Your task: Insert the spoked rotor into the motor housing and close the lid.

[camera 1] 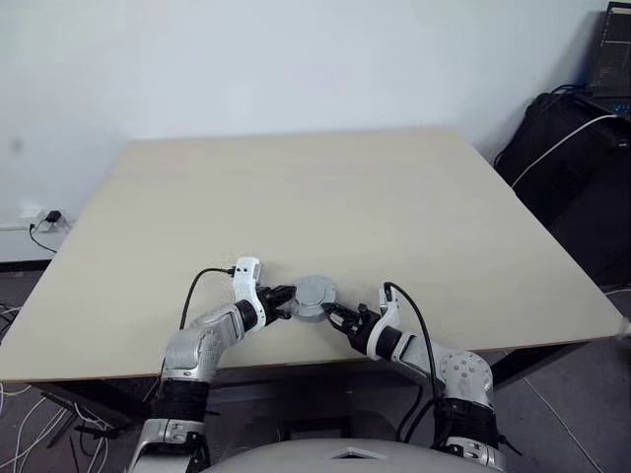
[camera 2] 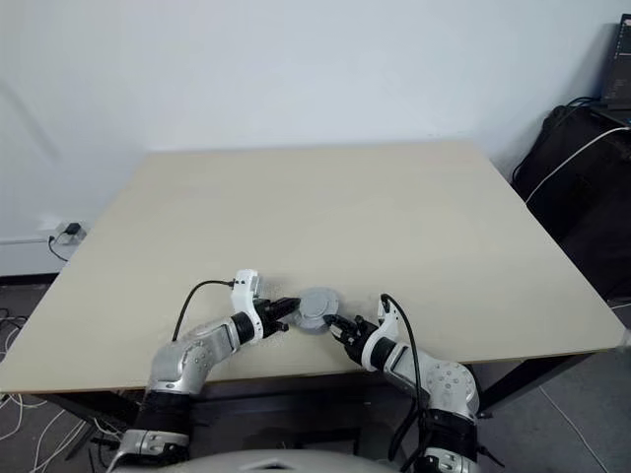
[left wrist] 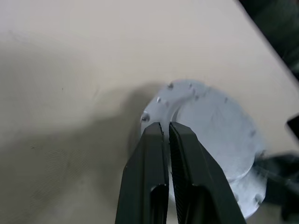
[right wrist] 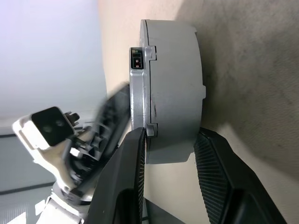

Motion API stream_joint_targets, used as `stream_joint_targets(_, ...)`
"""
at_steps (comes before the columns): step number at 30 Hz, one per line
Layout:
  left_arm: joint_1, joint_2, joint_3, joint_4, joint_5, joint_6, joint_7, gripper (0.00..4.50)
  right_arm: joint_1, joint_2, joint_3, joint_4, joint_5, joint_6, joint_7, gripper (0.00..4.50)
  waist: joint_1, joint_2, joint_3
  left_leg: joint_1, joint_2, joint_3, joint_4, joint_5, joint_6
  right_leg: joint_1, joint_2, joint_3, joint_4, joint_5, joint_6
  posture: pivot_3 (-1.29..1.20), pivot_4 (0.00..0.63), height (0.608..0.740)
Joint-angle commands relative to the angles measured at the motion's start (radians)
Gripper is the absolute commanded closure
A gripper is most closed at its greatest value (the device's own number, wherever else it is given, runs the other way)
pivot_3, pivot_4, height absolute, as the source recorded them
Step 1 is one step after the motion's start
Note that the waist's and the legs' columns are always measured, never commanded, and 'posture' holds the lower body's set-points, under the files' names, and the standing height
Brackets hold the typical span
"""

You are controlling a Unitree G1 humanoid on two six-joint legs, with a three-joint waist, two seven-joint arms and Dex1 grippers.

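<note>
On the near part of the pale wooden table [camera 1: 325, 187], close to its front edge, we see a round silver-grey metal motor assembly [camera 1: 315, 296] held up between our two arms. In the head views it reads as a smooth grey disc with nothing copper or spoked showing on it. The right wrist view shows it edge-on as a short cylinder [right wrist: 168, 88]: a thicker drum-shaped body with a thinner flanged disc, which we take to be the lid [right wrist: 139, 88], seated flush against one face, small tabs and a little dark window on its rim. We cannot tell from these pictures whether the spoked rotor sits inside; the assembly looks closed. Our right gripper [camera 1: 338, 317] reaches in from the right, and its two black fingers [right wrist: 219, 177] stand apart on either side of the cylinder's thickness, clamping it across its two flat faces. Our left gripper [camera 1: 283, 299] comes from the left, its tips at the assembly's left edge. In the left wrist view its fingers [left wrist: 152, 154] are pressed together, only a thin slit between them, with nothing caught there; the tips lie against the rim of the grey disc [left wrist: 210, 135], whose stepped face carries a ring of small screw heads. The left gripper also shows, blurred, beside the lid's face in the right wrist view [right wrist: 98, 135]. Off the table's right side a black bag [camera 1: 572, 158] with white and dark cables stands on the floor.
</note>
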Motion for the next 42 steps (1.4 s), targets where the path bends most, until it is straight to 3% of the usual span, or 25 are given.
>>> stream_joint_targets(1, 0.023, -0.034, 0.066, -0.124, -0.083, -0.078, 0.005, 4.21, 0.017, 0.050, 0.015, -0.007, -0.005, -0.021, -0.029, 3.25, 0.000, 0.000, 0.000, -0.001, 0.000, 0.000, 0.000, 0.000, 0.000, 0.000, 0.000, 0.000, 0.000, 0.000, 0.000, 0.00, 0.000, 0.740)
stream_joint_targets(12, 0.272, -0.136, 0.113, -0.264, -0.370, 0.023, 0.025, 4.21, 0.045, 0.048, 0.005, -0.073, 0.138, -0.100, 0.126, 3.30, 0.002, -0.002, 0.014, -0.006, 0.000, 0.001, 0.002, -0.001, 0.002, -0.004, 0.000, 0.000, -0.001, 0.000, 0.000, 0.00, 0.000, 0.740)
stream_joint_targets(25, 0.376, -0.202, 0.096, -0.264, -0.759, 0.052, 0.145, 0.03, 0.040, 0.017, 0.030, -0.132, 0.254, -0.089, 0.200, 3.30, -0.002, 0.000, 0.016, -0.011, 0.001, 0.002, 0.002, 0.000, 0.007, -0.011, 0.000, 0.000, -0.001, 0.002, -0.005, 0.00, 0.000, 0.740)
stream_joint_targets(33, 0.383, -0.183, 0.041, -0.220, -0.906, 0.060, 0.195, 0.00, 0.038, -0.010, 0.075, -0.167, 0.314, -0.055, 0.204, 3.30, 0.000, 0.000, 0.016, -0.011, 0.001, 0.003, 0.002, 0.000, 0.006, -0.011, 0.000, 0.000, -0.001, 0.002, -0.005, 0.00, 0.000, 0.740)
stream_joint_targets(42, 0.380, -0.159, 0.006, -0.209, -0.936, 0.039, 0.183, 0.00, 0.069, -0.062, 0.138, -0.205, 0.371, 0.024, 0.185, 3.30, 0.003, 0.000, 0.016, -0.011, 0.000, 0.003, 0.003, 0.000, 0.006, -0.011, 0.000, 0.000, -0.001, 0.002, -0.006, 0.00, 0.000, 0.740)
